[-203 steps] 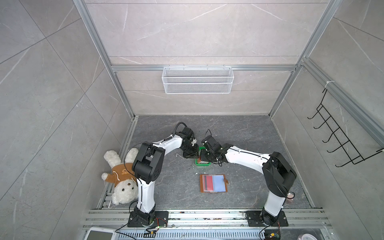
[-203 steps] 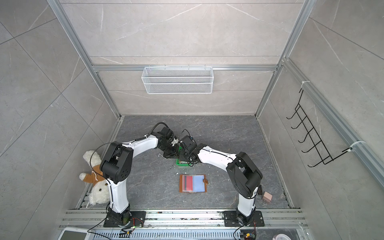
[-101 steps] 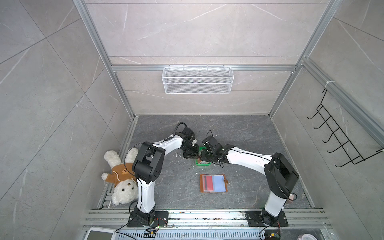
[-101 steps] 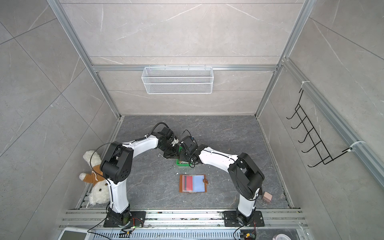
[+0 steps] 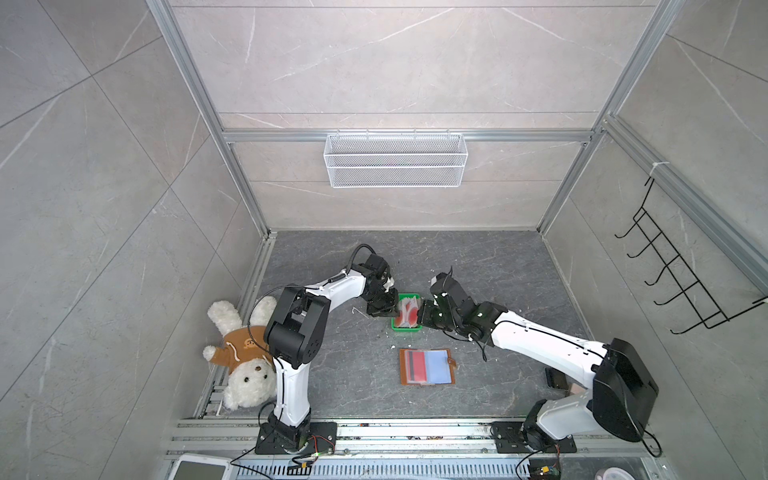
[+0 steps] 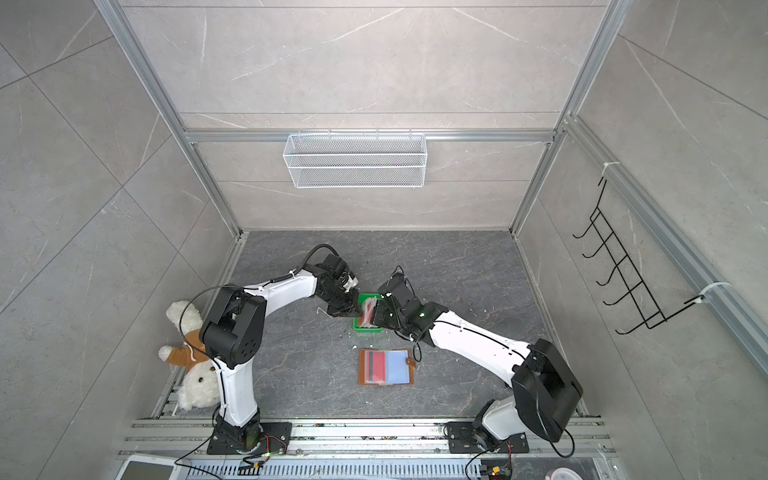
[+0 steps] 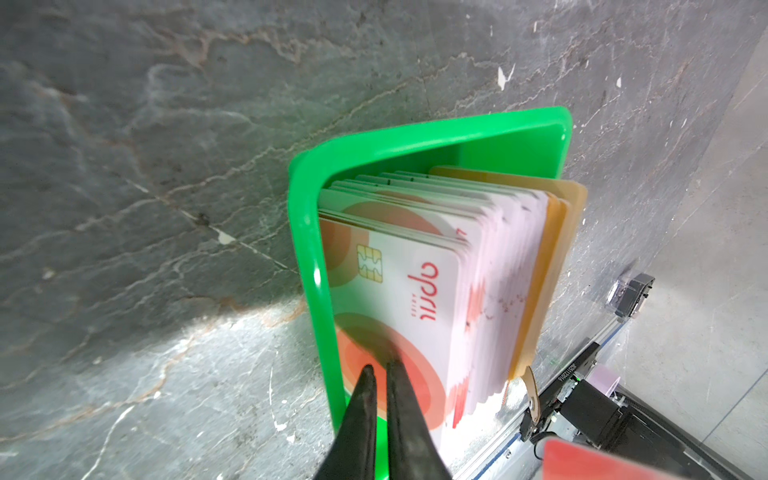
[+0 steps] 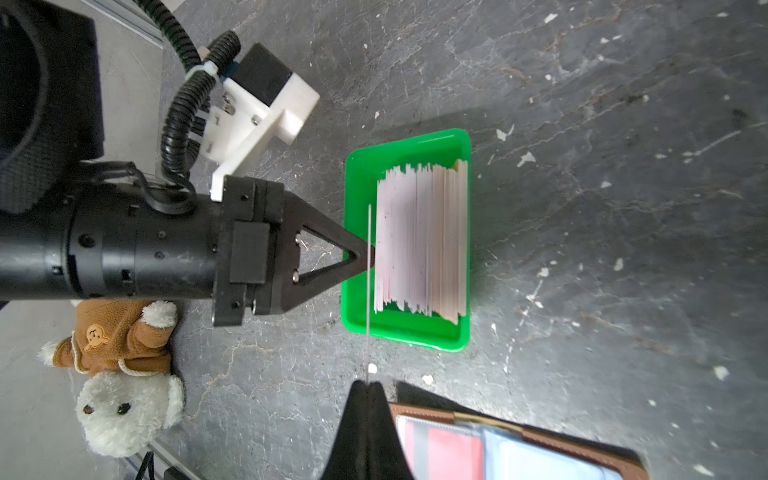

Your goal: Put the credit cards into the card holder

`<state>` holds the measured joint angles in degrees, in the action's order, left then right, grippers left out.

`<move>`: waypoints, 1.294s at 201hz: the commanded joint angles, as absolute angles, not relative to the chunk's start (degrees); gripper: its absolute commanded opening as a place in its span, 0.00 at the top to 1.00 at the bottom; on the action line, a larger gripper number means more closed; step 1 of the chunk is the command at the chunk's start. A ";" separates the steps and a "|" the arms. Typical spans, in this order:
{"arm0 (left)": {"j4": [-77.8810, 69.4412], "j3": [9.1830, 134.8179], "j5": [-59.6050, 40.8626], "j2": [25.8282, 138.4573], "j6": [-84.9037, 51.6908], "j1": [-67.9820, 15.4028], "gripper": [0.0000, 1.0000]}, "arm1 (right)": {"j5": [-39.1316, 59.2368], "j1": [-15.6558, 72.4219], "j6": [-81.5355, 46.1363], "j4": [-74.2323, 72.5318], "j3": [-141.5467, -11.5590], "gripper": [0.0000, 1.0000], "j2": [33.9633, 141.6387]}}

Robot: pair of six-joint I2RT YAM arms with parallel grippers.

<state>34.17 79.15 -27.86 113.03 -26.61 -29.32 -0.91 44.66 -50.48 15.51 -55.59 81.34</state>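
While the credit cards (image 8: 419, 241) stand on edge as a stack in the green tray (image 8: 405, 332), the right gripper (image 8: 368, 384) has its fingers pinching the rim of one card (image 8: 369, 311) standing just apart from them. Fingers of the left gripper (image 7: 379, 368) are nearly together, tips at that card's face. The card holder (image 5: 427, 366) lies open on the bench (image 5: 478, 270) near the tray, a red card (image 5: 415, 365) in one sleeve.
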 commanded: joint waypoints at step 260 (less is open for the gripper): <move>-16.94 27.33 -26.98 61.84 -56.00 -43.29 0.74 | -8.82 48.97 -57.48 14.07 -22.64 1.00 38.45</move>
